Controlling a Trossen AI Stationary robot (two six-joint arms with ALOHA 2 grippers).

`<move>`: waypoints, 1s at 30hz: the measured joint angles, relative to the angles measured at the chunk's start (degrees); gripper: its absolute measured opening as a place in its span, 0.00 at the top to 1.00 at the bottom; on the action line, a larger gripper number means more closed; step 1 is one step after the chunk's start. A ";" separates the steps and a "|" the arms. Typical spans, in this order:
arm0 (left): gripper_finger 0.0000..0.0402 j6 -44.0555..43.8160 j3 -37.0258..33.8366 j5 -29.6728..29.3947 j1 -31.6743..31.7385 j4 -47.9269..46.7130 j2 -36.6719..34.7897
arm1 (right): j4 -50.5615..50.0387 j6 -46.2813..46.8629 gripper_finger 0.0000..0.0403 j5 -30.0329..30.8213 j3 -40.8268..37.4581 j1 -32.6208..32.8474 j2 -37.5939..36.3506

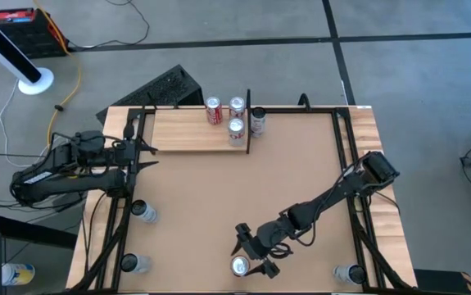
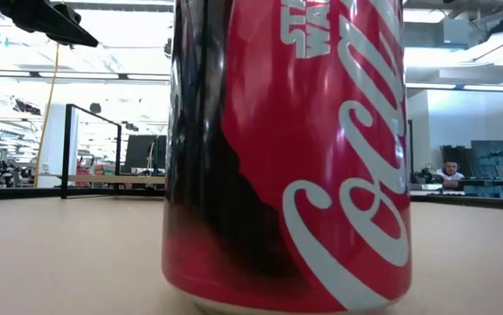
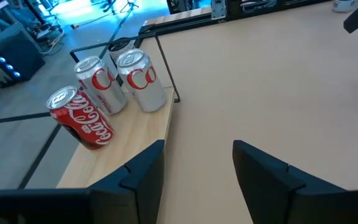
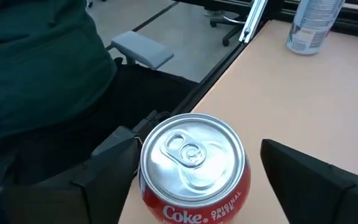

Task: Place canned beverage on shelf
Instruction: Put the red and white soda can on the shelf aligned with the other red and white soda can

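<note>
Now we see the red Coke can (image 4: 194,168) standing upright on the bench (image 1: 301,180), close to its front edge and about midway along it. Around this can we find the right gripper (image 1: 251,256), its two dark fingers (image 4: 309,177) spread wide, one on each side of the can with a gap to both, so it grips nothing. In the low view the same can (image 2: 290,149) fills almost the whole picture.

Further off, the shelf (image 1: 190,129) lies at the back edge of the bench, toward the back left corner, with its thin black end piece (image 1: 248,123) upright. Three cans (image 1: 225,115) stand on the shelf beside this end piece, and one more can (image 1: 258,120) stands just past it on the bench. The left gripper (image 1: 147,156) hangs near the shelf's left end, fingers (image 3: 144,171) partly apart and empty. Other cans (image 1: 143,211) stand along the left edge and near the front right corner.
</note>
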 joint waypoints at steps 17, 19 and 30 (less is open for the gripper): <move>0.57 0.00 0.00 0.13 0.01 -0.08 0.00 | -0.24 -1.78 0.32 0.52 0.00 -0.08 -0.03; 0.57 0.00 0.00 0.13 0.00 -0.08 0.00 | -0.53 -2.49 0.32 0.52 0.00 -0.28 -0.38; 0.57 -0.04 0.02 0.33 0.01 -0.29 0.00 | -3.75 -10.73 0.32 1.27 -0.13 -4.80 -7.78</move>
